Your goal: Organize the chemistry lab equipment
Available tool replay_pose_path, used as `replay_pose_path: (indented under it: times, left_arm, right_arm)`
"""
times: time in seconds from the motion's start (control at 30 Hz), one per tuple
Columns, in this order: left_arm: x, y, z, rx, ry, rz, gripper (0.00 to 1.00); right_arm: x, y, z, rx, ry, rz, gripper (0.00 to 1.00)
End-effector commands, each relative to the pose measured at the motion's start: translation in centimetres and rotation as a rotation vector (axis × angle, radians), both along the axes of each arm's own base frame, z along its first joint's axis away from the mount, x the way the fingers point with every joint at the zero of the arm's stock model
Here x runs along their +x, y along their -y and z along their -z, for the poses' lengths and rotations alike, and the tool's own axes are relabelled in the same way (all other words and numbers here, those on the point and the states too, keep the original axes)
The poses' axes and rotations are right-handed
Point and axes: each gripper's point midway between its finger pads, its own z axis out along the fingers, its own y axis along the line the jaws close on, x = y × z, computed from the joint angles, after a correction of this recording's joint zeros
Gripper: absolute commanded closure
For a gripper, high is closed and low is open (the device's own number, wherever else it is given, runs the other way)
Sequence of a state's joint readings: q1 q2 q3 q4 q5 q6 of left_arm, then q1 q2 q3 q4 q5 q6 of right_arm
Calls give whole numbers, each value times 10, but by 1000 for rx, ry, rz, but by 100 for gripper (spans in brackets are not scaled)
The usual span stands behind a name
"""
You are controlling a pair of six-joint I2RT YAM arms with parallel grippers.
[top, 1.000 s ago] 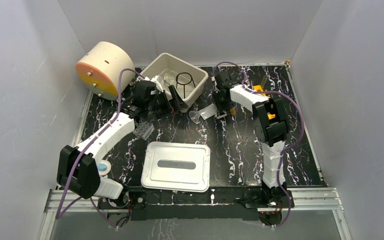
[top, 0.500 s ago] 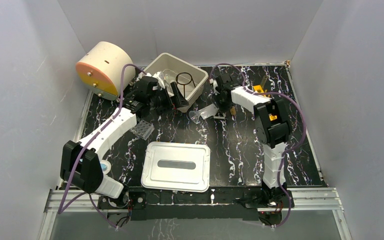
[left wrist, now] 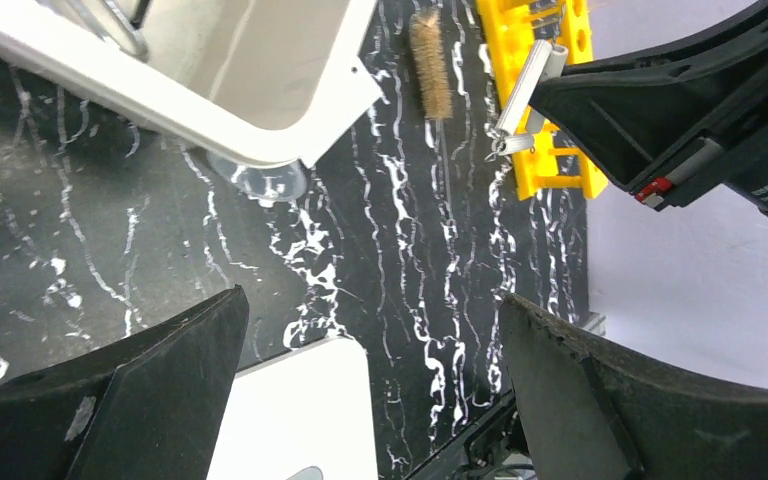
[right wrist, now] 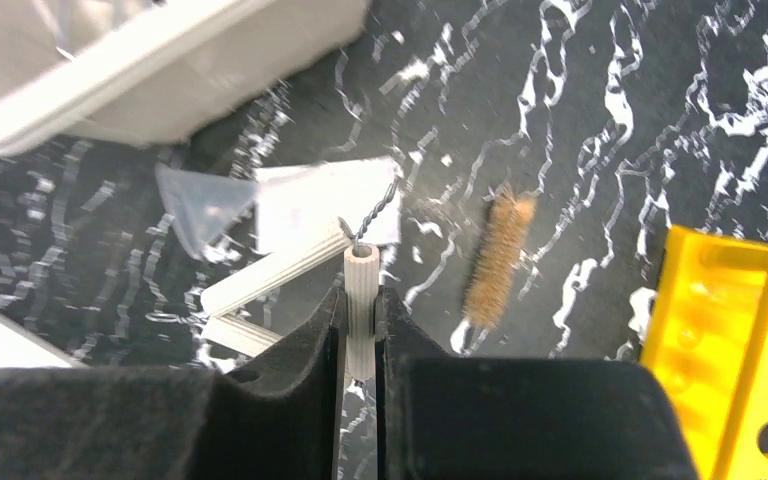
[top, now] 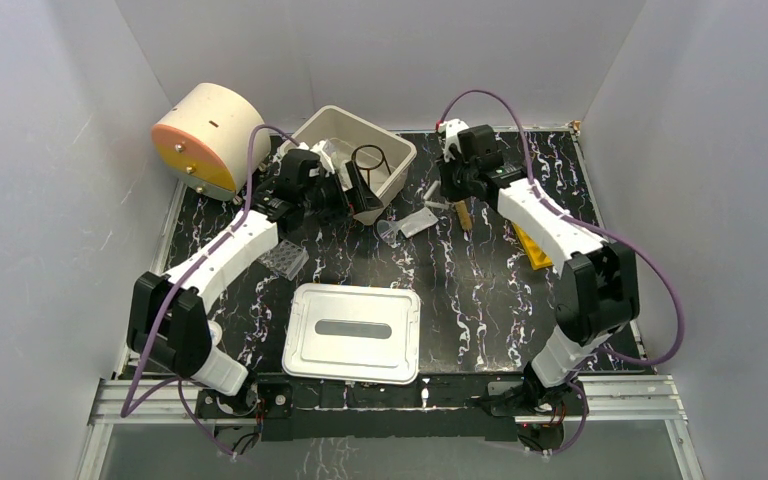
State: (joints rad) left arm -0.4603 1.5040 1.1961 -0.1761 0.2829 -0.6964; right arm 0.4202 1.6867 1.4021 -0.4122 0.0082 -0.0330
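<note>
My right gripper [right wrist: 360, 297] is shut on a pale ribbed rod [right wrist: 360, 275] with twisted wire at its tip, held a little above the table; the gripper [top: 452, 186] is right of the bin. Two more ribbed rods [right wrist: 260, 280] hang beside it. Below lie a tan-bristled brush [right wrist: 497, 262] and a clear funnel [right wrist: 210, 205]. My left gripper [left wrist: 370, 295] is open and holds nothing, and that gripper [top: 356, 190] is at the near edge of the white bin [top: 400, 160]. A black wire ring stand [top: 368, 160] sits inside the bin.
A yellow tube rack [top: 532, 245] lies right of the brush. A white lid [top: 352, 332] rests near the front centre, with a clear ridged piece [top: 285, 262] to its upper left. The cream cylinder with an orange face [top: 200, 135] stands at the back left.
My right gripper has closed on the ribbed rod and lifted it nearly straight up. The left gripper has barely moved, still open.
</note>
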Motion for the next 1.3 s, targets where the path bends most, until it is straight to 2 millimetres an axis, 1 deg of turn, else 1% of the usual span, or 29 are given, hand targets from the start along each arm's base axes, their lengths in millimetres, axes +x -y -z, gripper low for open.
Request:
replay_pose_path:
  times: [0.0, 0.13, 0.23, 0.3, 0.33, 0.47, 0.53, 0.6, 0.73, 0.83, 0.9, 1.0, 1.03, 1.07, 1.1, 1.13, 1.17, 1.2, 1.27]
  left_arm:
    - [1, 24, -43, -127, 82, 107, 5]
    - [-7, 44, -62, -261, 103, 199, 5]
    - [-11, 55, -69, -342, 108, 231, 6]
    - [-10, 59, -71, -377, 95, 228, 9]
    - [-8, 62, -71, -393, 83, 226, 13]
    - [-4, 78, -66, -431, 5, 258, 35]
    - [-5, 84, -60, -417, -30, 275, 42]
    - [-4, 85, -53, -393, -54, 269, 47]
    - [-5, 86, -49, -389, -71, 270, 57]
    - [-6, 87, -46, -392, -90, 278, 66]
    - [-7, 87, -42, -387, -106, 279, 74]
    - [-6, 87, -39, -374, -113, 278, 92]
    - [-6, 87, -39, -367, -111, 276, 99]
    - [-5, 85, -38, -356, -108, 272, 100]
    - [-4, 84, -38, -344, -103, 268, 100]
    - [-3, 83, -39, -330, -96, 263, 100]
    - [-2, 82, -40, -317, -84, 262, 100]
    - [0, 79, -40, -293, -79, 253, 100]
    - [6, 70, -42, -252, -61, 227, 100]
  right_arm:
    - [-2, -27, -42, 201, 53, -33, 88]
    - [-10, -43, -63, 311, 49, -67, 87]
    - [-14, -52, -73, 367, 37, -88, 87]
    - [-18, -57, -77, 395, 31, -107, 86]
    - [-20, -59, -80, 407, 31, -123, 86]
    - [-30, -70, -81, 438, 13, -196, 86]
    - [-35, -72, -82, 447, 13, -226, 86]
    - [-38, -75, -82, 452, 14, -250, 86]
    - [-44, -79, -81, 457, 7, -293, 86]
    - [-47, -81, -77, 451, 0, -312, 86]
    - [-47, -81, -75, 444, -4, -315, 86]
    - [-46, -81, -74, 439, -5, -313, 85]
    - [-46, -81, -74, 439, -5, -311, 83]
    - [-45, -81, -75, 439, -5, -304, 81]
    - [-44, -80, -75, 439, -9, -294, 77]
    - [-42, -79, -75, 433, -8, -278, 69]
    - [-40, -77, -76, 427, -4, -255, 57]
    - [-37, -75, -78, 423, 2, -230, 49]
    - [-35, -71, -89, 433, 32, -197, 39]
